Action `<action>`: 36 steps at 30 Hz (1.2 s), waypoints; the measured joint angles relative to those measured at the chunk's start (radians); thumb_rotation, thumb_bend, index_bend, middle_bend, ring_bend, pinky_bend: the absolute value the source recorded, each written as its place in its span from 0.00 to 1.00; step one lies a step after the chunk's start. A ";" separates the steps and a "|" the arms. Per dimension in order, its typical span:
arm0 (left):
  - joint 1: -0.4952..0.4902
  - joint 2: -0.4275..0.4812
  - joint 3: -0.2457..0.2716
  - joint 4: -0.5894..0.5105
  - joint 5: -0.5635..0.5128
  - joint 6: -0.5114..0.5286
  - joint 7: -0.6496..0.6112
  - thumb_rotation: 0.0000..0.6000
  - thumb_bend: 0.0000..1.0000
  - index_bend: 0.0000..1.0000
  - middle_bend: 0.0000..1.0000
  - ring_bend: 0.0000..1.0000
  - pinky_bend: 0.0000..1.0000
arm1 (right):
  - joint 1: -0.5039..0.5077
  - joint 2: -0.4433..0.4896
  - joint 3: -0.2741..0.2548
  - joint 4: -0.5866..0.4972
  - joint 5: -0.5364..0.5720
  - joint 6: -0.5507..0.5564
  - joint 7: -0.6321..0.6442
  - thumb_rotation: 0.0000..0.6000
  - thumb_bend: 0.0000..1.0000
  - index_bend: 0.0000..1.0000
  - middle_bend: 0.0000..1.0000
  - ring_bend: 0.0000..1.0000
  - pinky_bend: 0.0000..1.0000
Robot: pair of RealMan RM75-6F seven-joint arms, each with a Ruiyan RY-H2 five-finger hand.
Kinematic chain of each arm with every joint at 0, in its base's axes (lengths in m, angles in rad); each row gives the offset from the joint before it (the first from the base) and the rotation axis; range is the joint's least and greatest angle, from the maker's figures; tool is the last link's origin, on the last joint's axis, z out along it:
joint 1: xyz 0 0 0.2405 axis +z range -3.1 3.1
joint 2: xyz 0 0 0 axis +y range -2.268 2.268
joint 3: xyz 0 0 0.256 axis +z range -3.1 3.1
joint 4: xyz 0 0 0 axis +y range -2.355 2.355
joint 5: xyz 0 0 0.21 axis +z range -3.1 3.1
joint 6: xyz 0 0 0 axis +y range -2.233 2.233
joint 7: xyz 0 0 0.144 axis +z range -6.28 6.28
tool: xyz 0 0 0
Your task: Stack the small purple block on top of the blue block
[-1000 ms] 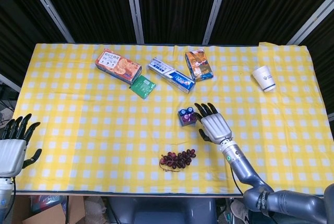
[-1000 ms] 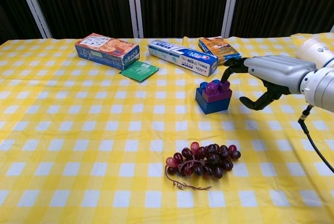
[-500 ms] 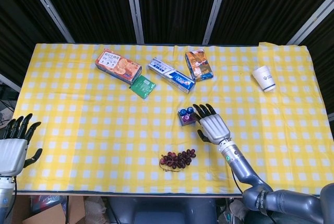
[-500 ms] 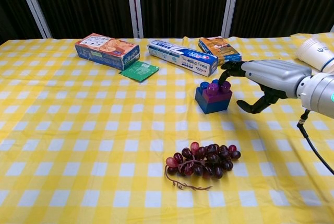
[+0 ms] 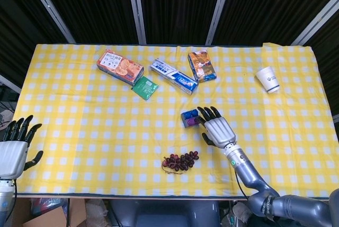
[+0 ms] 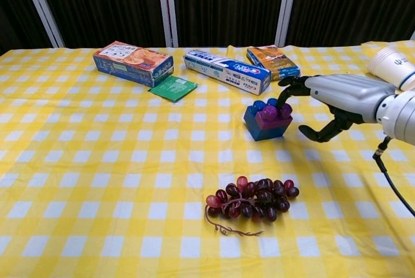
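Sitting on the blue block [image 6: 264,124], the small purple block [image 6: 273,112] meets the right hand's [image 6: 337,96] spread fingertips — nothing gripped; left hand [image 5: 12,150] idle, fingers apart.

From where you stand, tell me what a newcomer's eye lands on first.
The silver right hand, reaching in from the right with its fingertips at the small purple block, which sits on the blue block mid-table. Just in front lies a bunch of dark grapes. Three boxes and a green packet line the far side of the yellow checked cloth.
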 measured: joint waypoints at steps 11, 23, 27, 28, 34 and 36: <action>-0.004 0.004 0.005 0.003 0.012 -0.006 -0.022 1.00 0.32 0.16 0.00 0.00 0.05 | -0.048 0.150 0.026 -0.244 -0.071 0.128 -0.017 1.00 0.57 0.18 0.00 0.00 0.00; -0.011 0.021 0.017 0.000 0.018 -0.034 -0.091 1.00 0.32 0.16 0.00 0.00 0.05 | -0.295 0.332 -0.134 -0.357 -0.226 0.351 0.078 1.00 0.53 0.18 0.00 0.00 0.00; -0.009 0.025 0.018 -0.002 0.016 -0.035 -0.110 1.00 0.32 0.16 0.00 0.00 0.05 | -0.385 0.339 -0.191 -0.259 -0.296 0.434 0.191 1.00 0.53 0.18 0.00 0.00 0.00; -0.009 0.026 0.018 -0.002 0.014 -0.036 -0.114 1.00 0.32 0.16 0.00 0.00 0.05 | -0.402 0.339 -0.201 -0.233 -0.308 0.450 0.212 1.00 0.53 0.18 0.00 0.00 0.00; -0.004 0.031 0.010 0.004 -0.003 -0.031 -0.128 1.00 0.32 0.16 0.00 0.00 0.05 | -0.502 0.327 -0.235 -0.074 -0.358 0.547 0.330 1.00 0.53 0.18 0.00 0.00 0.00; -0.002 0.033 0.006 0.007 -0.008 -0.025 -0.131 1.00 0.32 0.16 0.00 0.00 0.05 | -0.522 0.324 -0.234 -0.038 -0.360 0.567 0.357 1.00 0.53 0.17 0.00 0.00 0.00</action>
